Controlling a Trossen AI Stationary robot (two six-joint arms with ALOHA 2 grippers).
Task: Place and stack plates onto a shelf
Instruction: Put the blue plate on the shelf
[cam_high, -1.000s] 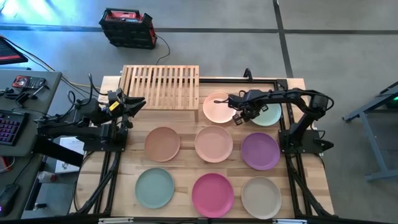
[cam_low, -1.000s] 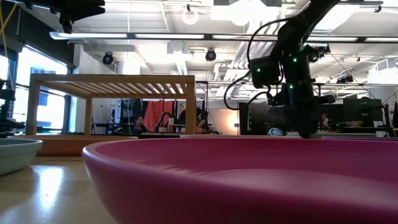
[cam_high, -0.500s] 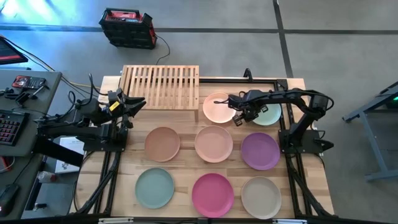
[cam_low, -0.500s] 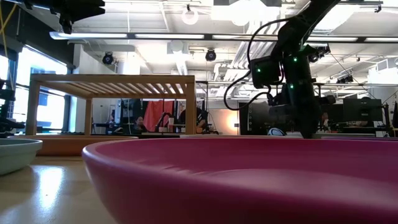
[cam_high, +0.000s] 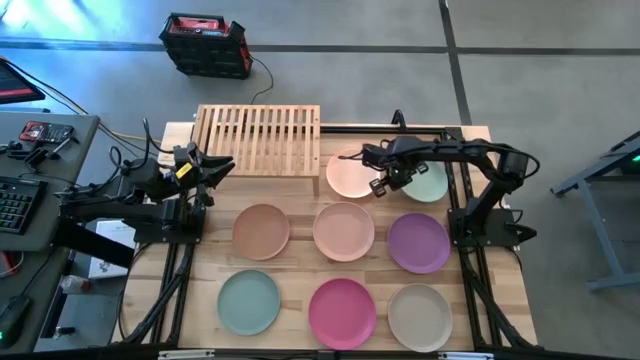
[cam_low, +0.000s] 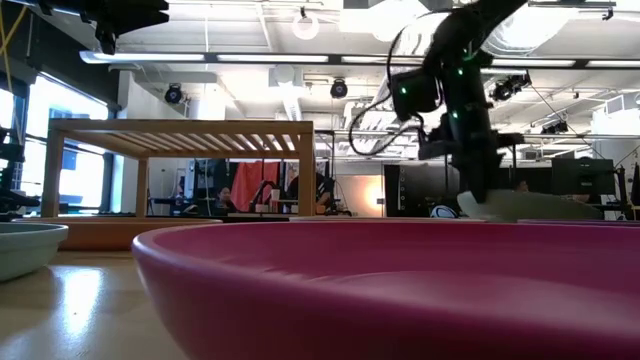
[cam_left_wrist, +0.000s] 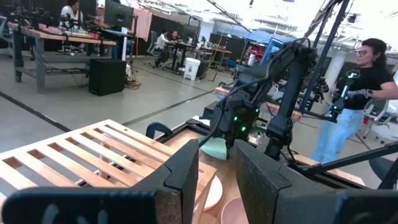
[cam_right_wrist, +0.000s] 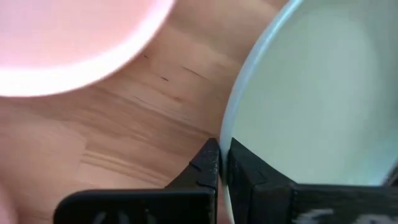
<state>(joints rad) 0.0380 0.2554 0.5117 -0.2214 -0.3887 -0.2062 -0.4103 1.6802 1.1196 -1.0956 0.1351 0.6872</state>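
Observation:
Eight plates lie on the tabletop in the high view: peach (cam_high: 347, 172), sage green (cam_high: 430, 183), brown (cam_high: 261, 231), pink (cam_high: 344, 231), purple (cam_high: 419, 242), teal (cam_high: 248, 301), magenta (cam_high: 343, 312) and beige (cam_high: 420, 317). The slatted wooden shelf (cam_high: 258, 140) stands at the far edge, with nothing on it. My right gripper (cam_high: 383, 183) is between the peach and sage green plates, shut on the sage green one. My left gripper (cam_high: 218, 167) waits open by the shelf's left near corner. My right gripper pinches the sage green plate's rim (cam_right_wrist: 227, 134) between its two fingers (cam_right_wrist: 209, 163), on the side facing the peach plate. The fingers come from above, pointing down. In the low view the held side (cam_low: 475, 205) is raised; the magenta plate hides whether the other side rests on the table.
The magenta plate's rim (cam_low: 330, 245) fills the low view's foreground. The peach plate lies close beside the right gripper. A black frame rail (cam_high: 400, 128) runs along the far edge right of the shelf. People and desks show in the room beyond.
The right gripper has risen a little and shifted toward the far edge and the peach plate, and has closed. The sage green plate's held side has come up with it and now shows above the magenta plate's rim in the low view.

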